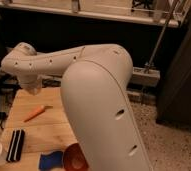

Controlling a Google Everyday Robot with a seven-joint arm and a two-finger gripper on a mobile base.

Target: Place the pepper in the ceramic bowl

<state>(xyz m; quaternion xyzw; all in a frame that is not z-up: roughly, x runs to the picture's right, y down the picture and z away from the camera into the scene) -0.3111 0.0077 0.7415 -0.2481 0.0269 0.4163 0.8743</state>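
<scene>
Presently, on one wooden table (44, 135):

- Pepper (35, 113): lies flat on the table. Its long axis slants, one end far-right and the other near-left.
- Gripper (32, 88): hangs from the arm's wrist just beyond the pepper and above it. I cannot tell whether it is wide or narrow.
- Bowl (74, 159): nearer me than the pepper and to its right, partly hidden by the arm.

The coming reach is likely downward and slightly toward me.

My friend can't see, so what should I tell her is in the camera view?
A big white robot arm reaches over a wooden table, its gripper above the far edge. The orange pepper lies mid-table, apart from the gripper; the red-brown bowl sits at the near edge, partly behind the arm, beside a blue block.
</scene>
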